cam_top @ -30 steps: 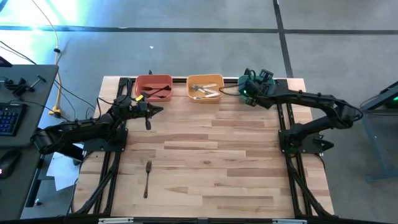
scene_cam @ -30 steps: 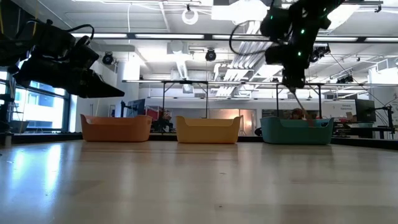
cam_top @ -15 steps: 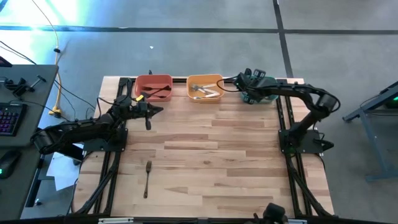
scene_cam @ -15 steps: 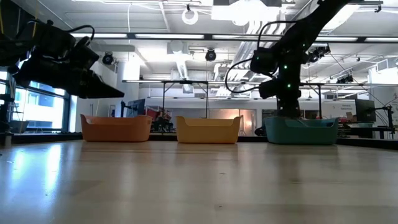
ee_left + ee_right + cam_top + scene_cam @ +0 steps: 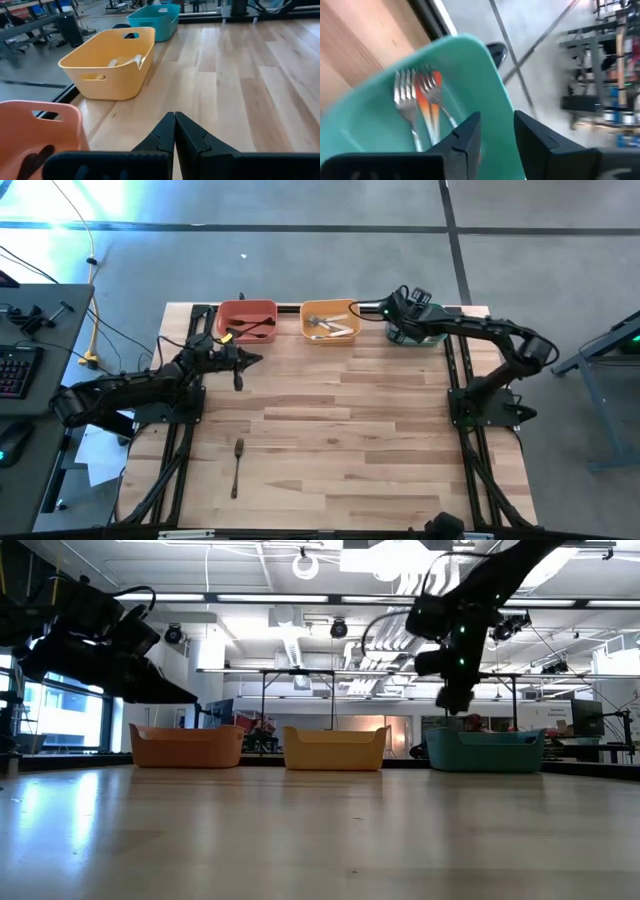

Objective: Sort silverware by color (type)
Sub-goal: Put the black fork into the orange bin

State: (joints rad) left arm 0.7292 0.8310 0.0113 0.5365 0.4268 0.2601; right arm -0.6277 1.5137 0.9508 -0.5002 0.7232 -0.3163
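Forks (image 5: pixel 417 105) with red handles lie in the teal bin (image 5: pixel 485 75) just beneath the right gripper (image 5: pixel 495 132), parted and empty, handles partly hidden. Left gripper (image 5: pixel 174 131) closed, empty.

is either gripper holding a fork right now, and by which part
No. The left gripper is shut on nothing near the red bin; the right gripper is open over the green bin.

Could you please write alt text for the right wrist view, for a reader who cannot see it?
The right gripper, its dark fingers slightly apart and empty, hovers over the teal bin, where red-handled forks with silver tines lie. Beside the bin runs the wooden table, with floor and blurred shelving beyond.
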